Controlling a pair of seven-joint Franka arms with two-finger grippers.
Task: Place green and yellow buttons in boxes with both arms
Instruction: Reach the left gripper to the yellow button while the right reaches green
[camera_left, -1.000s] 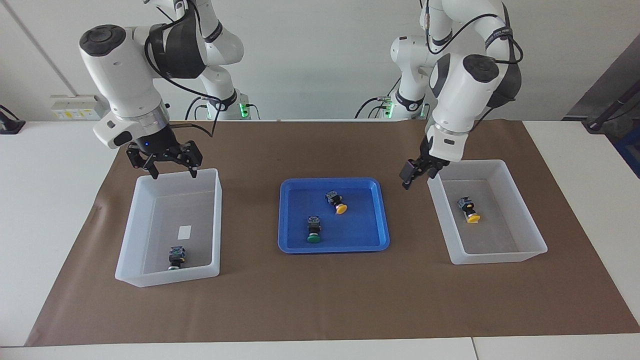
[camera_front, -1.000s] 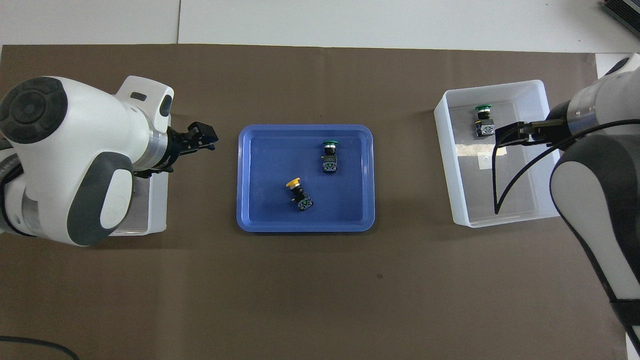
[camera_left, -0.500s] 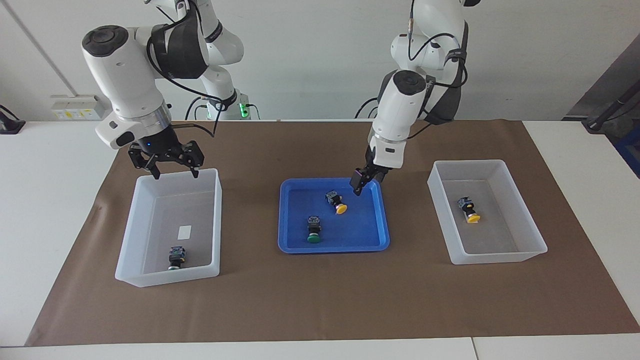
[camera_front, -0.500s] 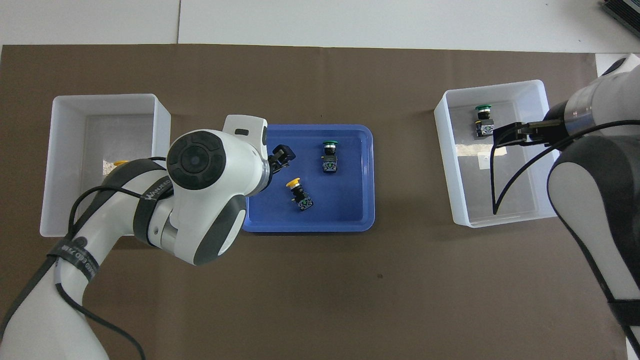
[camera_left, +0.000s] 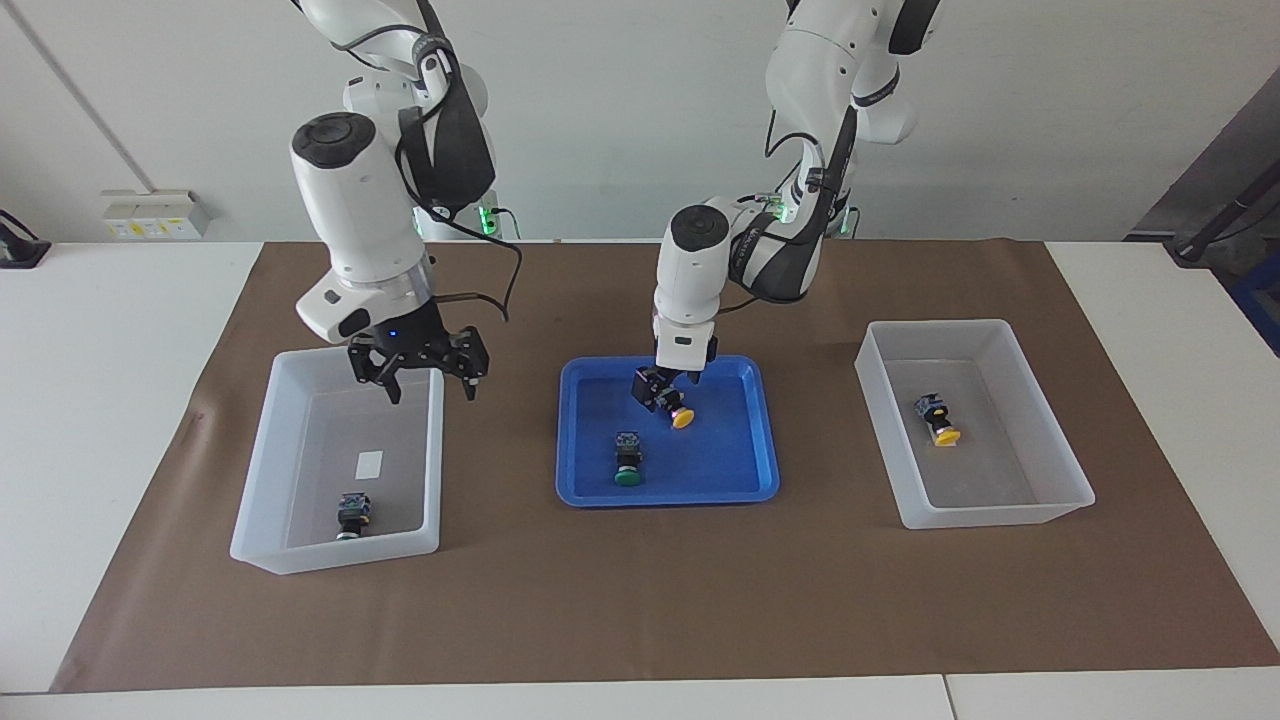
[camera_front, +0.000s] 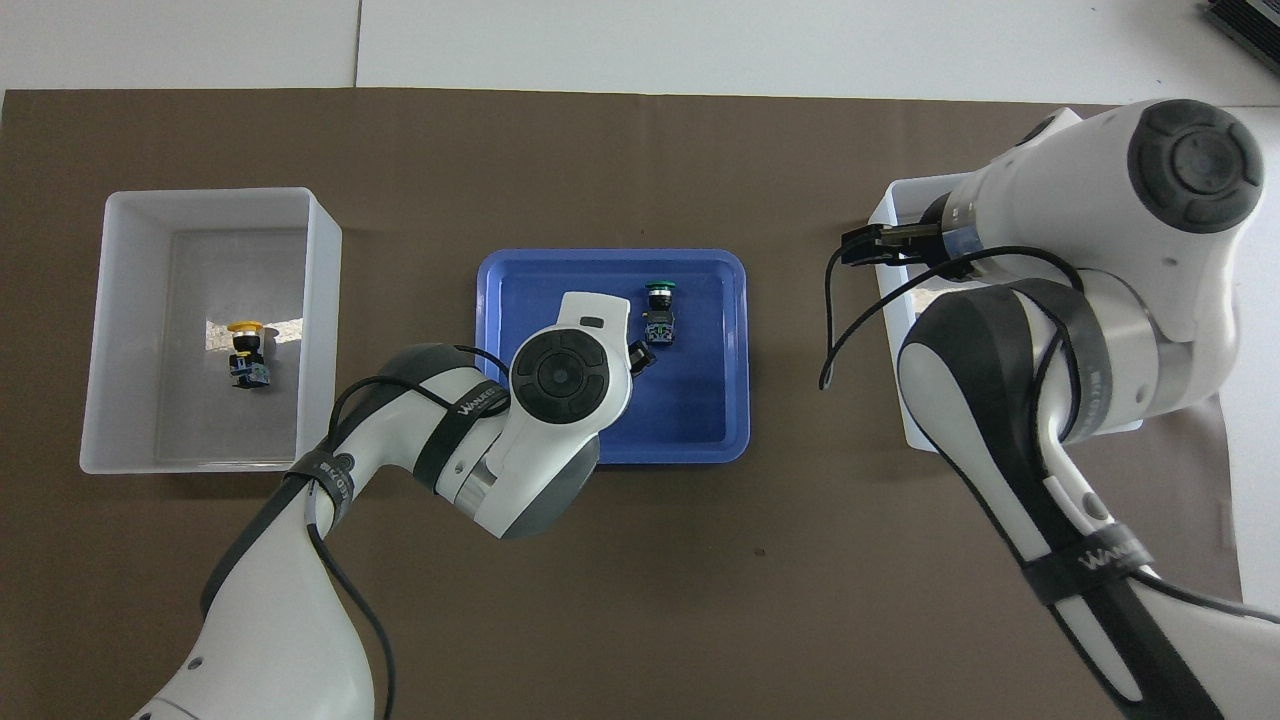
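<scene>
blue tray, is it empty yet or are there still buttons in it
Not empty. The blue tray holds two buttons: the green button lying alone, and the yellow button with the left claw down at its body.

Bright, even indoor light from above, soft short shadows beside the boxes on the brown worktop, both views sharp, no glare or blur.

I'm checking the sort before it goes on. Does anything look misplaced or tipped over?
Nothing stands out. One yellow button lies in one box, one green button in the other box; two remain in the blue tray.
</scene>
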